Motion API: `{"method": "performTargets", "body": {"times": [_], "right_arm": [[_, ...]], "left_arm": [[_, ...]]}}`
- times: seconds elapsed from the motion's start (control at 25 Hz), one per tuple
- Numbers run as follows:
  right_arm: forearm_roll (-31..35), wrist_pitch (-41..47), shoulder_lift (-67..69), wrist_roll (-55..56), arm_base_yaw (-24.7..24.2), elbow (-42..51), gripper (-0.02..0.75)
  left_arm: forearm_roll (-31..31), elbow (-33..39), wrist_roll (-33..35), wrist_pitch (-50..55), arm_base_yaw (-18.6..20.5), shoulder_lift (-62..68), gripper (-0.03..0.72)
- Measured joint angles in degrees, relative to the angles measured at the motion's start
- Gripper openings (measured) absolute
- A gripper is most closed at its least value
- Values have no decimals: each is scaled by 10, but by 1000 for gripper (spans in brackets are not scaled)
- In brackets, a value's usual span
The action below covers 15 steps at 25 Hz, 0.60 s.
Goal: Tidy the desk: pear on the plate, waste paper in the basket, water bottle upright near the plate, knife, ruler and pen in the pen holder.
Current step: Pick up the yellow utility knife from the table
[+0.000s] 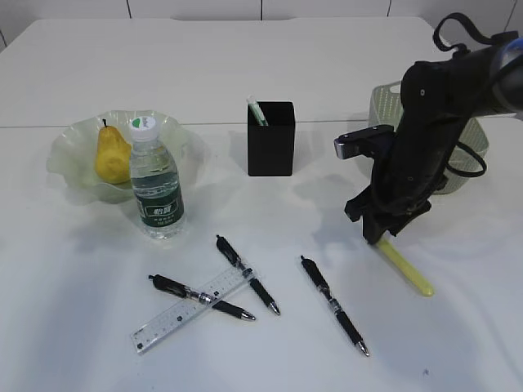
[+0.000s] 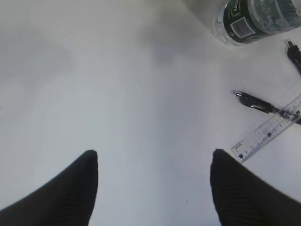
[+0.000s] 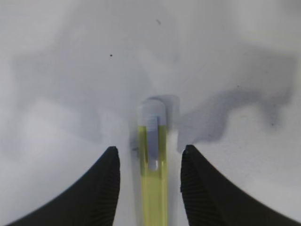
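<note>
Lying loose: three pens (image 1: 243, 275), one ruler (image 1: 192, 309).

A yellow pear (image 1: 112, 155) is seen on a pale green see-through plate (image 1: 69, 155), and a dark green label is worn by the clear water bottle (image 1: 156, 181). The pen holder (image 1: 270, 138) is plain matte black, the ruler (image 1: 193, 309) clear with fine black marks. The knife (image 3: 153, 165) is yellow-green with a pale grey slider.

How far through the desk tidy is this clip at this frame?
Done: the pear lies on the plate and the bottle stands upright beside it. The holder already has one white-and-green item in it. No waste paper shows on the desk. In hand: the right gripper is open around the yellow knife. Left: that knife, the ruler and three black pens.
</note>
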Motion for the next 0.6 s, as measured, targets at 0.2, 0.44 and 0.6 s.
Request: {"method": "performTargets", "body": {"times": [0.2, 0.44, 0.6], "right_arm": [[0, -2, 5, -1, 0, 0, 326], [1, -5, 12, -1, 1, 0, 326], [1, -5, 20, -1, 1, -1, 326]], "left_arm": [[0, 0, 0, 0, 0, 0, 528], [0, 0, 0, -2, 0, 0, 528], [0, 0, 0, -2, 0, 0, 528]]}}
